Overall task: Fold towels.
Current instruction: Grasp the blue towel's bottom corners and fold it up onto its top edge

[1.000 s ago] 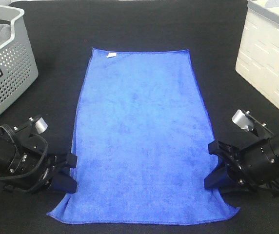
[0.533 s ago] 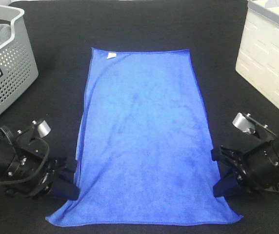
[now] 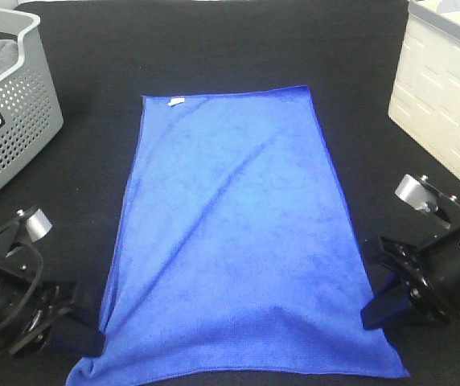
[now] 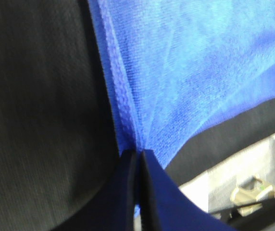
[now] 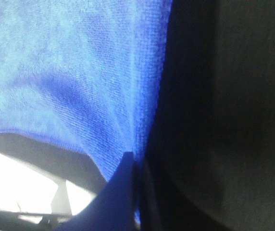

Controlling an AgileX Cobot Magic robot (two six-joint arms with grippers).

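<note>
The royal-blue towel (image 3: 238, 233) lies spread lengthwise on the black table, its small white tag (image 3: 174, 102) at the far left corner. My left gripper (image 3: 85, 331) is shut on the towel's left edge near the front left corner. In the left wrist view, the gripper (image 4: 138, 156) pinches the stitched edge of the towel (image 4: 176, 72), and creases fan out from it. My right gripper (image 3: 376, 299) is shut on the right edge near the front right corner. The right wrist view shows this gripper (image 5: 138, 161) pinching the towel (image 5: 70, 62).
A perforated grey basket (image 3: 21, 121) holding dark cloth stands at the far left. A white crate (image 3: 443, 96) stands at the far right. The black table (image 3: 230, 40) runs on beyond the towel's far edge.
Both grippers have moved toward the front edge of the table, dragging the towel with them. Its far edge has slid nearer, and the left arm has also shifted outward to the left.
</note>
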